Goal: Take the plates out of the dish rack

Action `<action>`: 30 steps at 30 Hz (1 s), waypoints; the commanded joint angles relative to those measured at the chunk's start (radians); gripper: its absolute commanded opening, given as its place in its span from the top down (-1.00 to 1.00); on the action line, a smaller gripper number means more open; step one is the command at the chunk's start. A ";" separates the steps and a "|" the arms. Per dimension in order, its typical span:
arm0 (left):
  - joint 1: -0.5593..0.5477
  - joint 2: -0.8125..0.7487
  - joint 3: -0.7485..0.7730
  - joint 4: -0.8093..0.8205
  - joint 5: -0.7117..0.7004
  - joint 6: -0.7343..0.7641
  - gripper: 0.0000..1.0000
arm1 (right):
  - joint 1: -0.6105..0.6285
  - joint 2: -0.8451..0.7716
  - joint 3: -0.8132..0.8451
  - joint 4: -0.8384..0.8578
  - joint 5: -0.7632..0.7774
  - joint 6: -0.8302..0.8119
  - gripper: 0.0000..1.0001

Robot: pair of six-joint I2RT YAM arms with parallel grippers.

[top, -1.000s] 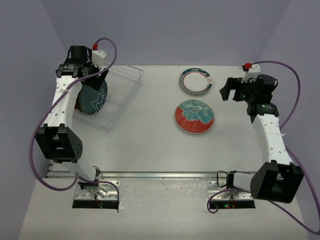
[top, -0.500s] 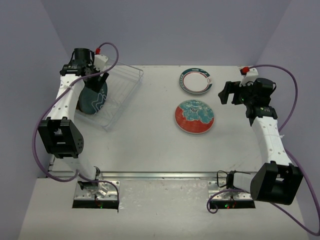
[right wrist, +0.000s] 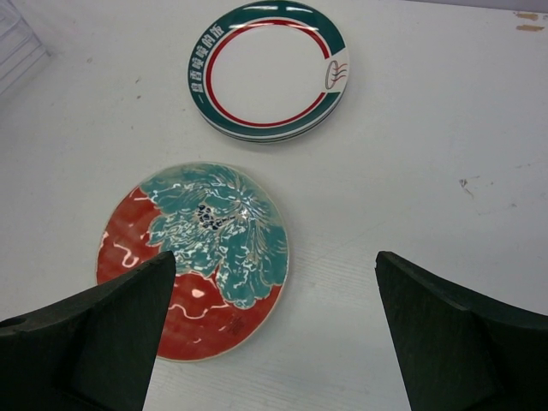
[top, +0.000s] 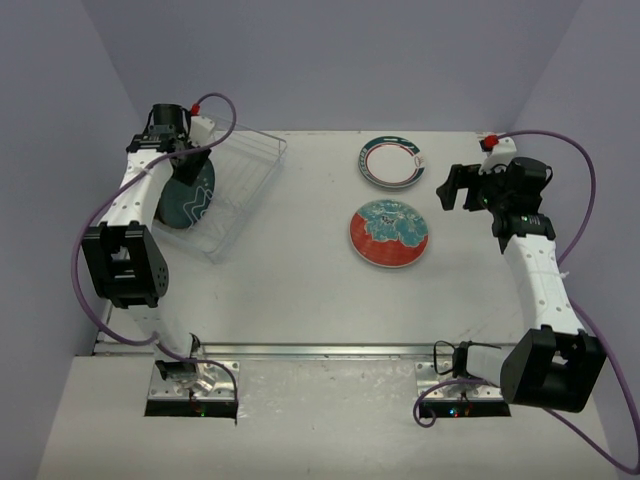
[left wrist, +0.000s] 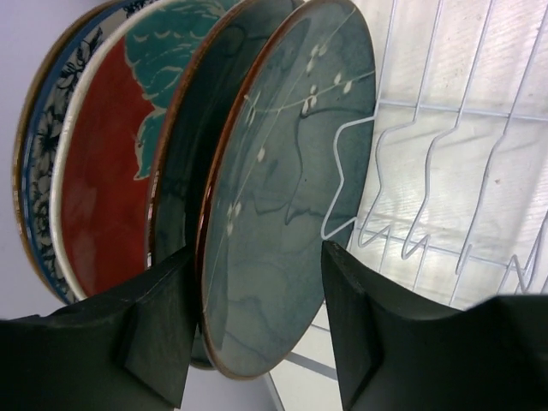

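Note:
Several plates stand on edge at the left end of the clear dish rack [top: 246,178]. In the left wrist view the front one is a dark teal plate [left wrist: 282,197] with white blossoms, then another dark teal plate [left wrist: 184,171], a red-and-teal plate [left wrist: 103,188] and a speckled one [left wrist: 38,163]. My left gripper [left wrist: 261,334] is half open and closing and straddles the front plate's rim; it also shows in the top view [top: 186,160]. My right gripper [right wrist: 274,338] is open and empty above the table, also seen from above [top: 456,187]. A white plate with teal-red ring [top: 390,162] and a red-teal plate [top: 390,235] lie flat on the table.
The rack's wire slots [left wrist: 445,171] to the right of the standing plates hold nothing. The left wall is close behind the rack. The two flat plates also show in the right wrist view: the ringed one [right wrist: 267,70] and the red-teal one [right wrist: 195,257].

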 commanded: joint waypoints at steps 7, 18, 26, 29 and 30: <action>0.012 -0.069 -0.210 0.229 -0.106 -0.001 0.43 | -0.002 0.022 0.036 0.010 0.035 0.061 -0.98; 0.012 -0.167 -0.171 0.259 -0.114 -0.016 1.00 | -0.002 -0.002 0.020 0.001 0.015 0.048 -0.98; 0.011 -0.224 -0.061 0.252 -0.106 -0.016 1.00 | -0.002 -0.005 0.013 -0.026 -0.012 0.052 -0.98; 0.010 -0.245 -0.017 0.253 -0.101 -0.012 1.00 | -0.002 -0.009 0.008 -0.029 -0.017 0.054 -0.98; 0.009 -0.252 -0.004 0.253 -0.099 -0.012 1.00 | -0.002 -0.009 0.008 -0.029 -0.016 0.055 -0.98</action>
